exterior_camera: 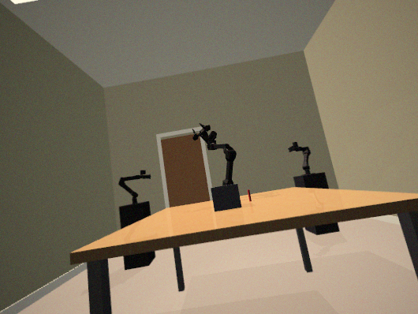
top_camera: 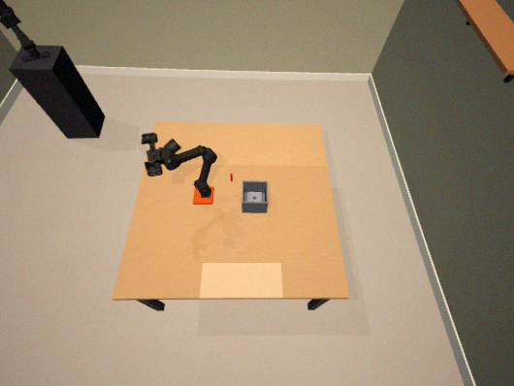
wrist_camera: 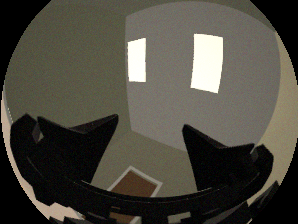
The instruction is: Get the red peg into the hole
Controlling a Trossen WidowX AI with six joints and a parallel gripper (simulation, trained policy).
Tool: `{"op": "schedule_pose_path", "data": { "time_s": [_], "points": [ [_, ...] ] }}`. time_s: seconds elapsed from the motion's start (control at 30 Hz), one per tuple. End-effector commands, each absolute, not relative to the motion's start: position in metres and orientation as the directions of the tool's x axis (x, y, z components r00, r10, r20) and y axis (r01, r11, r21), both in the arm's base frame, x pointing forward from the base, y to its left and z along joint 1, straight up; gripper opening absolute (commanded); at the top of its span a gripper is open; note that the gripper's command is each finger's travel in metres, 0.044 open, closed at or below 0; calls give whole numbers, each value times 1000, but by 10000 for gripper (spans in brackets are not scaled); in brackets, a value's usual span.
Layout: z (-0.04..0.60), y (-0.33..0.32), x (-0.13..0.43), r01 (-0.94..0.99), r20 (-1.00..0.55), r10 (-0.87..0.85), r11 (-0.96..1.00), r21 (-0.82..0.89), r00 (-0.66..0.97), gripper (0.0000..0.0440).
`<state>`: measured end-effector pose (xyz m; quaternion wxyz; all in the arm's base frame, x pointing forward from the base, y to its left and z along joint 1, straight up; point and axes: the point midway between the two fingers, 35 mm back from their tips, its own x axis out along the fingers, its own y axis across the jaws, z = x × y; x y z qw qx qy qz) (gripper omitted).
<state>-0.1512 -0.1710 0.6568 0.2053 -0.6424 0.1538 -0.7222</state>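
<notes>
The thin red peg (top_camera: 231,177) (exterior_camera: 249,196) stands upright on the table, beside the box. The open grey box (top_camera: 254,208) (exterior_camera: 226,198) sits on the table, with a light plate (top_camera: 260,195) at its bottom and a small dark hole near the plate's middle. The inside of the box is hidden in the exterior view. My gripper (top_camera: 145,153) (exterior_camera: 196,127) (wrist_camera: 151,123) is open, with nothing between its fingers. It is raised high, well away from the peg and box, and points up and away from them. The wrist view shows neither peg nor box.
The arm's orange base plate (top_camera: 197,200) is on the table (top_camera: 165,272) (exterior_camera: 158,233), left of the box in the top view. Other arms stand on dark pedestals (top_camera: 58,97) (exterior_camera: 136,214) off the table. A brown door (exterior_camera: 184,173) (wrist_camera: 134,184) is in the wall.
</notes>
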Motion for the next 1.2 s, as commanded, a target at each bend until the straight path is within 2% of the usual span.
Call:
{"op": "schedule_pose_path", "data": {
  "time_s": [0.0,0.03,0.67,1.17],
  "points": [
    [656,-174,-155,116,862,-496,-867,-485,-103,426],
    [655,-177,-158,141,858,-500,-863,-485,-115,440],
    [639,-245,-146,710,767,-621,-613,-347,-161,440],
    [625,-289,-106,962,671,-731,-256,-99,-126,440]
  ]
}}
